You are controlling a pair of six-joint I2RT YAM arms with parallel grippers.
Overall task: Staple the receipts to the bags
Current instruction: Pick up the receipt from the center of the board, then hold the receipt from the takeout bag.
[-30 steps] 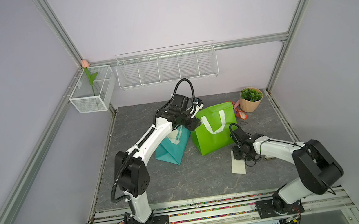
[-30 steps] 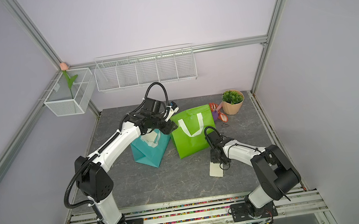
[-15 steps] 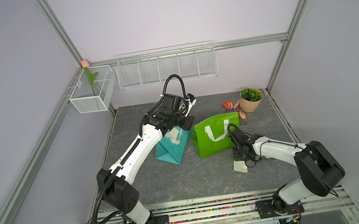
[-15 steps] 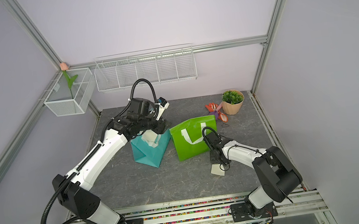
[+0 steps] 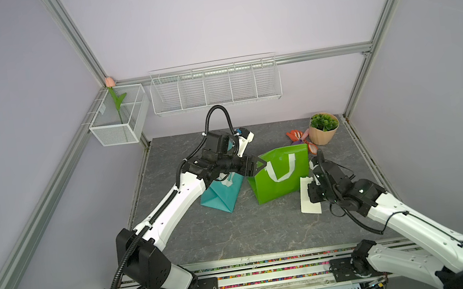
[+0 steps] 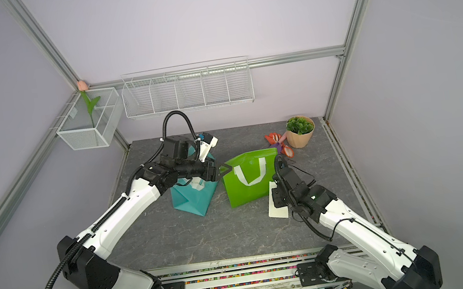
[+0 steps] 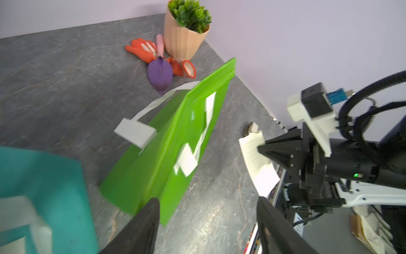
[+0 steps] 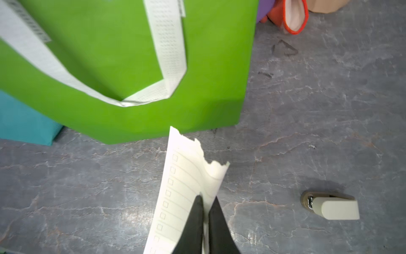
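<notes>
receipt (image 8: 186, 187): thin, limp paper with a torn top, just beside the green bag (image 5: 280, 181); grip it gently, it likely tears.
right hand (image 8: 207, 198): pinched shut on the receipt.
left hand (image 7: 207, 200): spread wide, empty, at the green bag's top corner.
green bag: looks light and floppy; steady it by the rim.

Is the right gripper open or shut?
Shut: the right gripper pinches the receipt; only the paper shows between its closed tips.

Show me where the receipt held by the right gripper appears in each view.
In a top view: receipt right of centre.
In a top view: receipt right of centre.
Left wrist: receipt at right of centre.
Right wrist: receipt at bottom centre, in the right gripper.
Landmark: green bag, beside it everywhere.
</notes>
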